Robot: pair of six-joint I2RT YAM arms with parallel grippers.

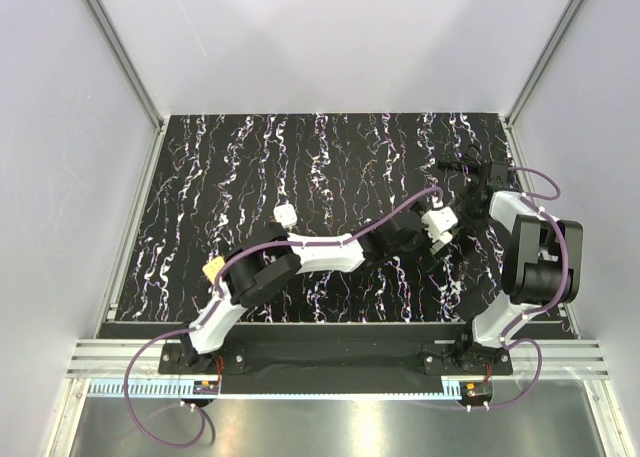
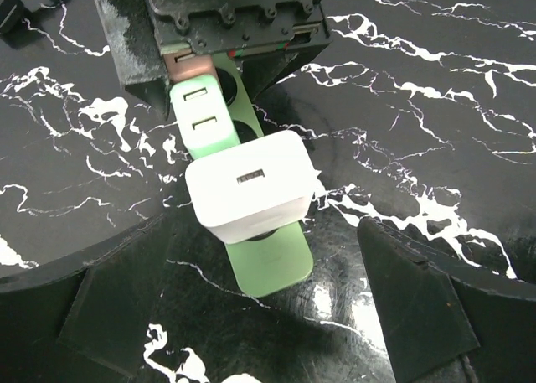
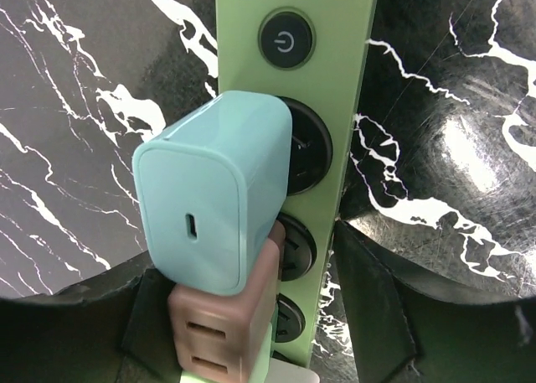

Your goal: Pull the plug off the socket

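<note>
Forward, left arm over socket

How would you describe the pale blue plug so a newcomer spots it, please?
Find the green socket on the black marbled table. Next to its round power button sits the plug: pale blue, one small port, unlike the pinkish-brown neighbour.

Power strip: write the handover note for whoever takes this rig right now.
Left gripper: open, white charger just ahead between its fingers, untouched.
Right gripper: jaws apart, astride the pink adapter and the socket; contact unclear.
Socket lies flat on the table; teal charger is plugged in too.
Done: approach only, no plug is out.
Left: grip a plug, steady the socket, pull it free.
</note>
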